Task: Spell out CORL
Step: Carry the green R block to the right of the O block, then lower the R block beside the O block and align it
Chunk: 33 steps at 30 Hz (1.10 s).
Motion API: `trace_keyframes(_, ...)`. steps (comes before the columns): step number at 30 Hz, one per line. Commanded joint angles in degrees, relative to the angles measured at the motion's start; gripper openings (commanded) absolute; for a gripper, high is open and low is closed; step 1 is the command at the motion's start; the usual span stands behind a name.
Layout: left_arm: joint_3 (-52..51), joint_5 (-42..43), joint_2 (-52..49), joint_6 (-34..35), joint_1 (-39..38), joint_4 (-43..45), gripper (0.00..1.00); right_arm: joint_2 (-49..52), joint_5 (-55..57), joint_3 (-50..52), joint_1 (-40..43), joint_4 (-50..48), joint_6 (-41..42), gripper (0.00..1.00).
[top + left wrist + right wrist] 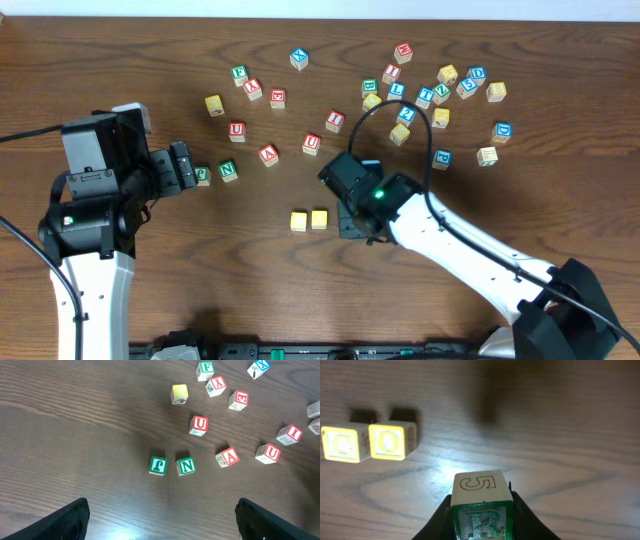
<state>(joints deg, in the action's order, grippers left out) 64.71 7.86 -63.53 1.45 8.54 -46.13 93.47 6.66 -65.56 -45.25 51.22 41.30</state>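
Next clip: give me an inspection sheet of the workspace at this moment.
Surface: dark wood table.
Job's things: C block and O block side by side; R block held in right gripper, near the O.
Clutter: many loose letter blocks, mostly far side; J block and N block ahead of left gripper.
Grippers: left open, empty; right shut on R block.
Cables: black cable loops over right arm.
Surroundings: pale strip past far edge; dark metal frame along near edge.

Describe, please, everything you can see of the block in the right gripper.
The R block is a pale wooden cube: green-framed R facing the wrist camera, outlined 5 on the adjoining face. The right gripper is shut on it, dark fingers against opposite sides. It sits right of the yellow C block and O block, apart from both.
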Motion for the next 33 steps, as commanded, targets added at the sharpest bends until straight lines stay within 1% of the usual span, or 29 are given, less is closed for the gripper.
trace_keyframes(1, 1.16, 0.66, 0.31, -0.35, 0.24, -0.11, 0.92, -0.83, 2.67, 1.62, -2.47, -1.36, 7.91, 0.07)
trace_keyframes(3, 1.16, 0.66, 0.31, -0.35, 0.24, -0.11, 0.92, -0.83, 5.75, 2.67, -3.63, -1.42, 11.1, 0.08)
trace_keyframes(6, 1.16, 0.66, 0.31, -0.35, 0.24, -0.11, 0.92, -0.83, 6.78, 3.32, -3.93, -1.62, 12.79, 0.07)
trace_keyframes(10, 1.16, 0.66, 0.31, -0.35, 0.24, -0.11, 0.92, 0.17, 6.95, 4.09, -3.93, -3.67, 13.4, 0.06)
trace_keyframes(12, 1.16, 0.66, 0.31, -0.35, 0.24, -0.11, 0.92, 1.75, 6.95, 4.5, -3.93, -5.4, 13.57, 0.08)
trace_keyframes(19, 1.16, 0.66, 0.31, -0.35, 0.24, -0.11, 0.92, 8.7, 6.03, 4.5, -3.91, -8.41, 13.09, 0.08)
trace_keyframes(33, 1.16, 0.66, 0.31, -0.35, 0.24, -0.11, 0.92, 8.94, 5.49, 4.5, -3.91, -14.69, 7.72, 0.1)
